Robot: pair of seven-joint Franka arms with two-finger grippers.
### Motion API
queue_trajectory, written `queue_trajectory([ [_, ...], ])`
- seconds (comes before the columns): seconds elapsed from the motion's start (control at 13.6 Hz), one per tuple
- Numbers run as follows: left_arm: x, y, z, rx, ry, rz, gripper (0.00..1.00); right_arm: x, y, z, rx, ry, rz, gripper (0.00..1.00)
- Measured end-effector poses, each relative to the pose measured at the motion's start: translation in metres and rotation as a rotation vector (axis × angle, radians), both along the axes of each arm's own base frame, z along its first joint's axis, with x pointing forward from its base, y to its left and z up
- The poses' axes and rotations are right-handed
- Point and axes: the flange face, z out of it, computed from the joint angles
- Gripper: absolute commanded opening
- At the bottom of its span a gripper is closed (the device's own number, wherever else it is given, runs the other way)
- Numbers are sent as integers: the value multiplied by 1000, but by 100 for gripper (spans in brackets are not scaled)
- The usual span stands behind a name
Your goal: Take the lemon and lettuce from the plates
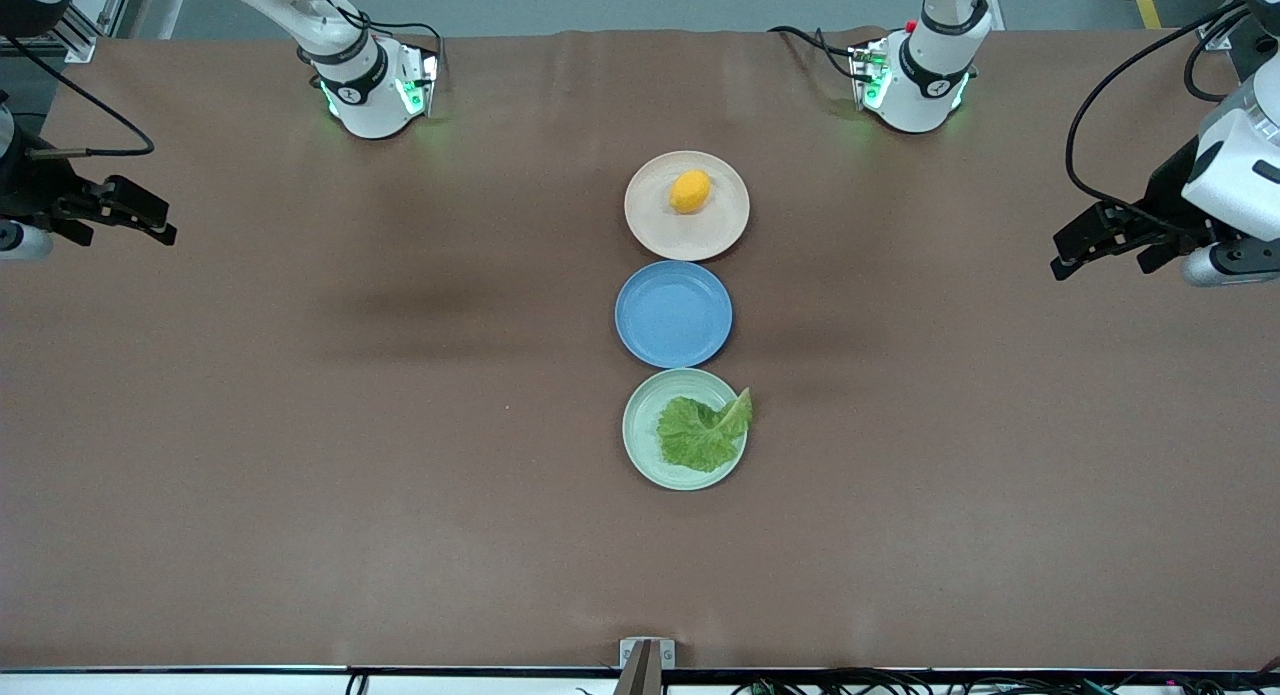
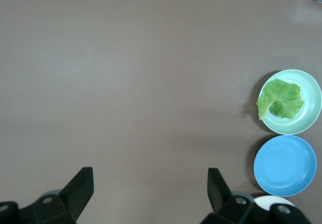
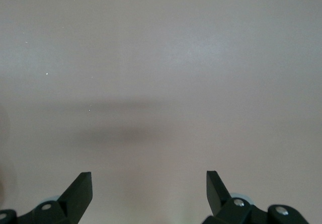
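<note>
Lemon [image 1: 690, 191], smooth and oval, shows only from the front; crinkled lettuce [image 2: 279, 99] shows at the left wrist too. Both end effectors, left [image 2: 150, 189] and right [image 3: 149, 190], hang spread over bare counter [image 1: 300, 425].

Three plates [image 1: 686, 237], one lemon [image 1: 690, 191], one lettuce [image 1: 700, 432].

The setting was a robotics lab: two white robot arm bases [image 1: 375, 90] with green indicator lights were bolted along a wide table [image 1: 300, 425] covered in brown matting, with black cables [image 1: 1110, 105] trailing and aluminium framing [image 1: 75, 35] at one corner.
</note>
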Motion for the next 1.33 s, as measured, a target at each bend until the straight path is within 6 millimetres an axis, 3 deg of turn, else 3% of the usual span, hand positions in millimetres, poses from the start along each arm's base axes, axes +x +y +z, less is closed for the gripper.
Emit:
queue_trajectory([
  [0.15,7,0,-14,1,25,0,100,0,0,5,-1,-10,0,100],
  [0.29,21,-15,-43,-2,70,25,100,1,-1,18,-1,-26,-1,100],
  [0.52,55,-74,-94,-12,115,144,100,4,-2,16,-2,-20,-4,100],
  [0.74,88,-136,-156,-44,90,297,100,20,-4,-4,-3,4,-6,100],
  [0.88,104,-162,-192,-84,48,403,100,35,-5,-25,-5,16,-8,100],
  [1.18,124,-205,-239,-203,-21,723,100,66,-7,-87,-7,86,-3,100],
  [1.33,128,-228,-263,-275,-19,945,100,71,6,-103,15,118,-38,100],
])
